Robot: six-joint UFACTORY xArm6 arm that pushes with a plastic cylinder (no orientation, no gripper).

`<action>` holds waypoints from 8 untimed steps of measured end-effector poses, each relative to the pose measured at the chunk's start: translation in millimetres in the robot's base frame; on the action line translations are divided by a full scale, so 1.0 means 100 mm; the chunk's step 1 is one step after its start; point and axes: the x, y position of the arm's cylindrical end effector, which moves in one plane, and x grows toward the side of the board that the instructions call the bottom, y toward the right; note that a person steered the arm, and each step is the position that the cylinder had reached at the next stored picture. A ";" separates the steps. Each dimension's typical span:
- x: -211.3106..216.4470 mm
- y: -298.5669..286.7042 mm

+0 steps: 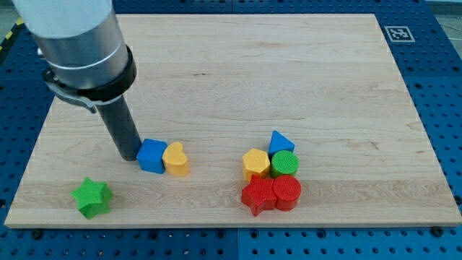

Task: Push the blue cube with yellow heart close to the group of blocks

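One camera view only. Shows pale wooden board (pixel 216 65) on blue pegboard bench, w/ dark rod of arm coming down from view's top left. My tip (pixel 128 157) sits on board, touching or just about touching left face of small blue plastic cube (pixel 151 156). No gripper on this rig, so nothing to call wide or narrow; just a bare rod holding nothing.

Yellow heart-shaped plastic block (pixel 176 159) pressed against blue cube's right side, pair forming a short row toward view's right. Group of blocks lies well apart to the right: yellow hexagon-ish block (pixel 255 164), blue triangular block (pixel 280 141), green cylinder (pixel 284 164), red star-like block (pixel 258 195), red cylinder (pixel 287 192), all bunched and touching. Green star block (pixel 91 197) alone near view's bottom left, out of the way.

Judged step: shoving cube + heart rightward to close the gap. To do well: keep push line through cube's centre (off-centre contact likely spins cube and lets heart slip off sideways), aim slightly toward view's bottom-right at yellow hexagon-ish block, go slow & steady, stop short of scattering the cluster.
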 end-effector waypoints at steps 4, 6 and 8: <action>0.14 0.41; 0.14 0.69; 0.14 0.94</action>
